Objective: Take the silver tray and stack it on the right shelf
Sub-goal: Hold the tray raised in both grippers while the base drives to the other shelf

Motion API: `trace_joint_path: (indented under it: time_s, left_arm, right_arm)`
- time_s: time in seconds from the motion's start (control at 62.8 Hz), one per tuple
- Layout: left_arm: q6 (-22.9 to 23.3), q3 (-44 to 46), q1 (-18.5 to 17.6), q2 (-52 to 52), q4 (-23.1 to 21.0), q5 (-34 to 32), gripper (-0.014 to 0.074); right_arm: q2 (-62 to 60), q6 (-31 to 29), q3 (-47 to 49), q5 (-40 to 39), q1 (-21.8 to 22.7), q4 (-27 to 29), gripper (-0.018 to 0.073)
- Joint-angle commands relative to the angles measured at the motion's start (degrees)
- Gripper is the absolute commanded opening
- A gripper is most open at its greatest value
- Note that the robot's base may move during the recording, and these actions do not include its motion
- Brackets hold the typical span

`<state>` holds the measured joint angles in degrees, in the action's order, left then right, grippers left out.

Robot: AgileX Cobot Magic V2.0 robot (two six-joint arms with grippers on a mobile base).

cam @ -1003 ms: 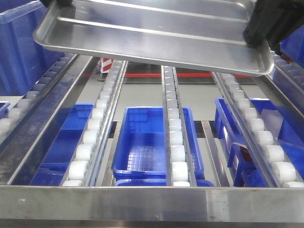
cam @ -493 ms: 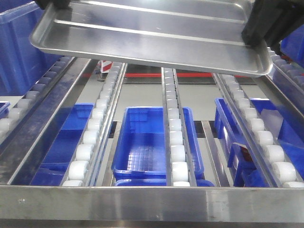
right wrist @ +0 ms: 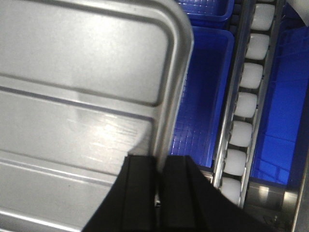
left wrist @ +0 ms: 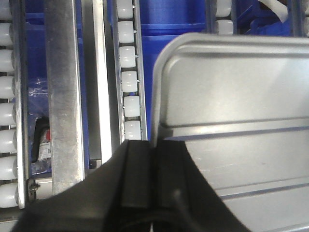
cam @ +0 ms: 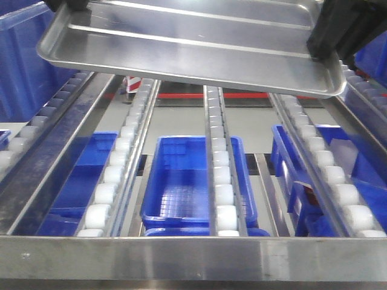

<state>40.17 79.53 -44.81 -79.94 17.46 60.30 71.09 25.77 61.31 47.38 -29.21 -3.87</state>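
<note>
Two grippers, one load: both arms have the silver tray (cam: 193, 51) pinched by its short ends, so it sits right between them

Left gripper (left wrist: 153, 147): jaws nearly shut on the tray's left rim, one finger over the lip and one outside it; the tray runs off to its right

Silver tray: up in the air above the rails and not touching any roller as far as I can see; long axis goes side to side, across the rails; in the front view the near rim dips a bit toward the right

Right gripper (right wrist: 158, 162): same deal on the right rim, clamped narrow on the lip, with the tray off to its left

Shelf ahead (cam: 121, 175): sloping white rollers (cam: 225, 194) run away from the front bar (cam: 193, 257); there's a blue bin (cam: 187, 193) on the level below

What the next bit hangs on: I'd guess both arms need to keep the tray up while I turn right, away from these rails, toward the right shelf, neither arm is closer
</note>
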Motion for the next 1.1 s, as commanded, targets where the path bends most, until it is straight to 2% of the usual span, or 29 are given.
trace_joint_path:
  time_s: [0.0,1.082]
  left_arm:
    - [0.3,2.1,-0.5,1.7,2.4,-2.3,-0.0093]
    - [0.3,2.1,-0.5,1.7,2.4,-2.3,-0.0093]
  right_arm:
    - [-1.7,-1.5,2.0,-1.8,0.0,-1.2,0.0057]
    - [-1.7,-1.5,2.0,-1.8,0.0,-1.2,0.0057]
